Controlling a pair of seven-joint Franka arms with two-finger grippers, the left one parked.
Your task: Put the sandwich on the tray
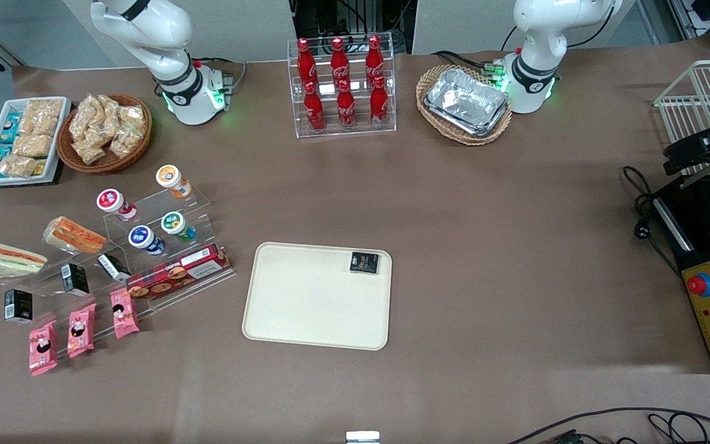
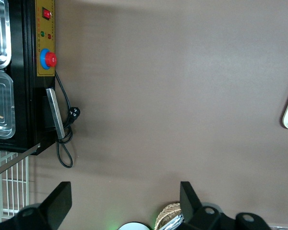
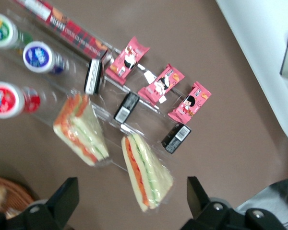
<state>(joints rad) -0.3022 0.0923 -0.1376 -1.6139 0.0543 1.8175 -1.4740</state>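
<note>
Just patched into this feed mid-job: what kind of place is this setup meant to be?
Probably a mock snack counter on a lab table: cola bottles in a clear rack, a wrapped sandwich beside candy packets, and a serving tray. The claw hangs open above the sandwich.

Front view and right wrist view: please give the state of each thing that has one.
sandwich: wrapped, on the clear stepped rack, not on the tray
tray: flat on the table, holding only a small dark packet
gripper: open, above the sandwich, holding nothing
cola bottles: upright, capped, in their rack

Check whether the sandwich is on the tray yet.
Not yet. The sandwich is on the clear stepped rack toward the working arm's end, apart from the tray. The open hand hovers above it.
</note>
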